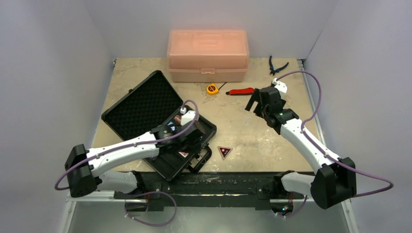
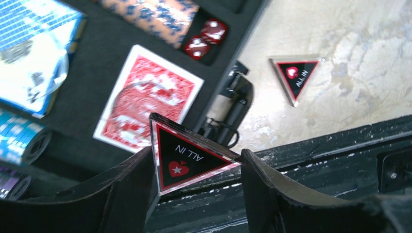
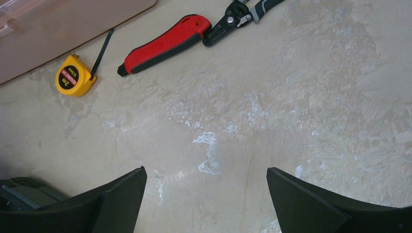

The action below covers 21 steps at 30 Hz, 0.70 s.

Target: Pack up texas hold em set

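Between the dark, curved fingers point(image 2: 131, 179) of the left end effector point(image 2: 194, 160) we see a glossy black triangle point(image 2: 187, 162) with a red border and the words ALL IN. Its edge and its tip meet both fingers, so it is gripped, with the jaws partly closed around it.

Just beyond lies the open case point(image 2: 102, 58), lined in matte black foam. A red patterned deck point(image 2: 148, 97) sits straight ahead, and two small red dice point(image 2: 205, 38) lie farther on. A blue deck point(image 2: 34, 53) and a ribbed chip stack point(image 2: 19, 141) are off to the left. Ahead and to the right, past the case's handle point(image 2: 238, 104), a second triangle point(image 2: 295, 75) lies flat on the mottled beige desk point(image 2: 350, 73).

The right end effector point(image 3: 205, 174) is spread wide with nothing between its fingers, hanging over bare desk. Ahead of it lie a rounded yellow tape measure point(image 3: 74, 76), a red-and-black utility knife point(image 3: 165, 43) and pliers point(image 3: 238, 22). Farthest back stands a translucent orange plastic box point(image 1: 208, 54) — closed.
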Each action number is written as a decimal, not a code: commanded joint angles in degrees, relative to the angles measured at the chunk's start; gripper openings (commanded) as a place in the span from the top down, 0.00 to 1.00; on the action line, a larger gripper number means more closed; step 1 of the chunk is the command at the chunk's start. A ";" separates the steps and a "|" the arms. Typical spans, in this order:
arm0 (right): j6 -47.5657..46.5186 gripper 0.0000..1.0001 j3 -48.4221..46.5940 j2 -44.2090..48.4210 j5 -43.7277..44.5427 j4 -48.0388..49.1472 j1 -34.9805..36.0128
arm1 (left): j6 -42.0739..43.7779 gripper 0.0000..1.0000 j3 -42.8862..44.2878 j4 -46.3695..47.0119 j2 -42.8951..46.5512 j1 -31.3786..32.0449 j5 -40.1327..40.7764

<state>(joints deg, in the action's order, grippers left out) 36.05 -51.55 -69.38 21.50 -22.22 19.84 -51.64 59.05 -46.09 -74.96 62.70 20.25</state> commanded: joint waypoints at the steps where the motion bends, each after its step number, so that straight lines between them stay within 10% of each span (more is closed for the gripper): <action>1: -0.28 0.01 0.40 0.17 -0.14 1.53 -0.17 | -7.04 0.67 -5.52 0.30 8.29 -2.83 2.55; 21: -0.37 0.01 0.58 -0.31 -0.98 2.02 -0.16 | -23.28 0.69 -15.79 -11.22 22.71 -7.05 9.02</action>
<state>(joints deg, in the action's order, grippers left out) 36.03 -51.18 -69.38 21.02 -21.80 19.86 -70.15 44.91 -55.61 -54.02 56.64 26.61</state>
